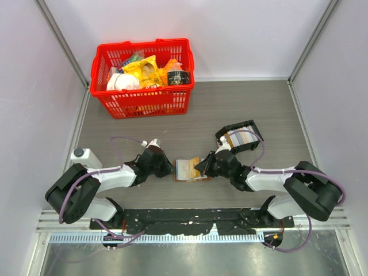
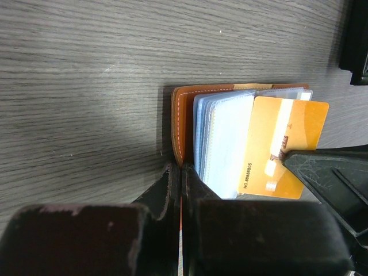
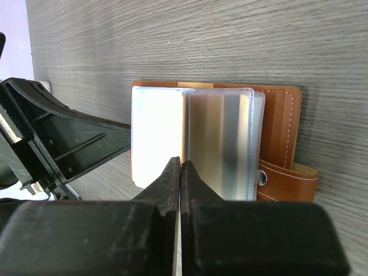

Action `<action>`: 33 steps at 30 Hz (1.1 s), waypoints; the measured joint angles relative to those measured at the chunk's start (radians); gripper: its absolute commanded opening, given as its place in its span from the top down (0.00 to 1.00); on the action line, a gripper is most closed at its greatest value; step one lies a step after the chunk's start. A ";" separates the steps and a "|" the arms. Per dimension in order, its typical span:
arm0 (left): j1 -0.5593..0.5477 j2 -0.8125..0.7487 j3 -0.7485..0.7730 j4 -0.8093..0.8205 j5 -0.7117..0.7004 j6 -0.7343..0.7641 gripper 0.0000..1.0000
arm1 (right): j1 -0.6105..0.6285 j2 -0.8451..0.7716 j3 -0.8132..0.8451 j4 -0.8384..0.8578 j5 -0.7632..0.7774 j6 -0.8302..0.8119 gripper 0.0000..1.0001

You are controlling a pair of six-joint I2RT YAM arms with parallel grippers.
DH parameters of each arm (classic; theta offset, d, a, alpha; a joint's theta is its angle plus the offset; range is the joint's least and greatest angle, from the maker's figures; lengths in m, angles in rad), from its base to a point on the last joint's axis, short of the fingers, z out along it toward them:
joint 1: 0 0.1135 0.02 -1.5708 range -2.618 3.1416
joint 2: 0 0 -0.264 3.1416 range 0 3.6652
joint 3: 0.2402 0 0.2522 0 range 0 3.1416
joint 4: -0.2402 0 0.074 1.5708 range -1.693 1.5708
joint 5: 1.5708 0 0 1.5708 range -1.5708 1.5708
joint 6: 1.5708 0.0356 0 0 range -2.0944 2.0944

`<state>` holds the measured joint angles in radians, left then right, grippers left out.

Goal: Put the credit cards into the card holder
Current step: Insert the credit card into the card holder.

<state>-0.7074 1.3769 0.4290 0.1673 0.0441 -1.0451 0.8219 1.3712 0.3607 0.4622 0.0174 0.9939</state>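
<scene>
The brown card holder (image 1: pixel 188 170) lies open on the grey worktop (image 1: pixel 241 109), right between the two arms. Its clear plastic pockets fan out like pages in a little book.

The left pincer (image 1: pixel 168 171) is closed tight on the edge of the card holder, and this looks like it keeps the holder from sliding. The right pincer (image 1: pixel 201 168) is closed too, and it grips a yellow-orange card (image 2: pixel 283 146) by its edge. In the left wrist view that card lies over the clear pockets, with part of it sticking out past them. It looks partway in, or just at the mouth of a pocket (the pictures do not show which).

Behind the right arm sits a small black tray (image 1: pixel 240 138) with more cards (image 1: pixel 240 138) standing in it. So the job seems to be still underway. One card is going in now, and the cards in the tray are still waiting. Whether any cards are already inside the holder is hard to tell, since the pockets look shiny and pale.

A red basket (image 1: pixel 144 77) full of snacks stands far back on the worktop, well apart from the work.
</scene>
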 measured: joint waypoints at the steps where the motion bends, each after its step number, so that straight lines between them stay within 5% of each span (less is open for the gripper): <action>1: 0.000 0.000 0.000 0.000 0.000 0.000 1.00 | 0.000 -0.005 0.000 -0.004 0.001 0.000 0.99; 33: 0.000 0.004 0.005 -0.003 0.000 0.000 1.00 | 0.001 0.068 0.000 0.080 -0.003 0.022 0.99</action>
<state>-0.7078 1.3808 0.4335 0.1646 0.0441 -1.0451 0.8227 1.4391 0.3607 0.5419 0.0147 1.0161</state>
